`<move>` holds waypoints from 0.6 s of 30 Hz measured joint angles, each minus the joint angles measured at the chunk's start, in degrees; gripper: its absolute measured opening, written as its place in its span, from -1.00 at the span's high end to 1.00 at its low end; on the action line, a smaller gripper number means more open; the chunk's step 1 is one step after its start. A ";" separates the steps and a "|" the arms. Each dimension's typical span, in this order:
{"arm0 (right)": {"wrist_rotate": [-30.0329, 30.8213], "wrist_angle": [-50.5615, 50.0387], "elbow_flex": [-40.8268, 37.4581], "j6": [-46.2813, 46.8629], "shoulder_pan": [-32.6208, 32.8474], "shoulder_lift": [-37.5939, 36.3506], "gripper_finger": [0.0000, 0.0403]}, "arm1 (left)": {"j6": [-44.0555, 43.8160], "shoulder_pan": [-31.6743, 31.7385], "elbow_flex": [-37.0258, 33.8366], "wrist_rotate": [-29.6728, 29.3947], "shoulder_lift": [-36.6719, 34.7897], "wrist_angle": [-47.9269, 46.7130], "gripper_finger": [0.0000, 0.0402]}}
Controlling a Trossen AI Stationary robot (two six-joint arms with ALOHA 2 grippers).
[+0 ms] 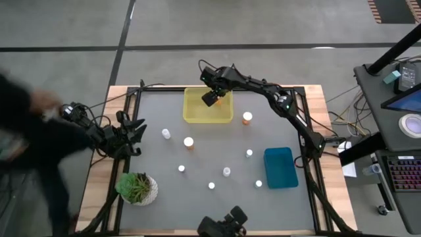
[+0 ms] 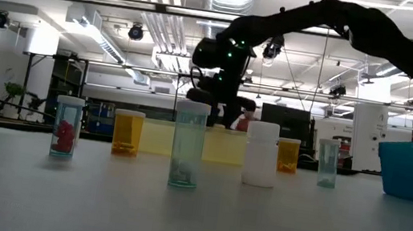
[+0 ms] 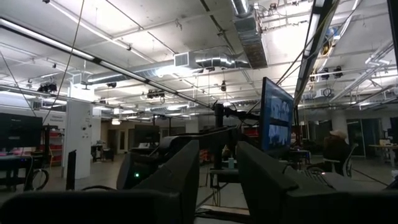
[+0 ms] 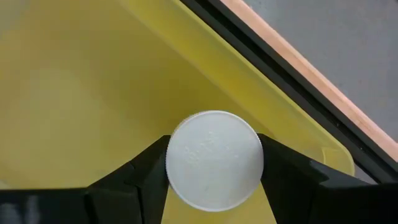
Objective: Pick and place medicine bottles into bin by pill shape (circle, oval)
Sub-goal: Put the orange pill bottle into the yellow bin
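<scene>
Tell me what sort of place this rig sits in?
Probably a robotics lab or workshop in an industrial hall. Bare ducts and strip lights run across the open ceiling, a desk with a keyboard stands beside the table, and a monitor shows further back.

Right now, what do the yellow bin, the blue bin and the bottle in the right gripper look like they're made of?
Yellow bin: looks like thin, slightly translucent plastic with a smooth glossy inside; light passes through its wall in the low view.
Blue bin: opaque plastic, smooth, likely moulded, judging by its rounded corners.
Bottle in the right gripper: see-through orange plastic, its white cap matte plastic with faint raised lettering.
</scene>
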 joint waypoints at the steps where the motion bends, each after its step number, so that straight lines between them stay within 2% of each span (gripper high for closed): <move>1: 0.00 0.02 -0.12 -0.02 0.00 0.00 -0.02 | 0.01 0.02 0.01 0.00 0.00 0.00 0.55; 7: 0.01 0.24 -1.26 -1.01 0.00 0.00 -0.08 | 0.02 0.00 0.00 0.00 0.00 0.00 0.55; 18: 0.02 -0.28 -1.33 -0.94 0.04 -0.80 -0.46 | 0.02 0.01 0.00 0.00 0.00 0.02 0.55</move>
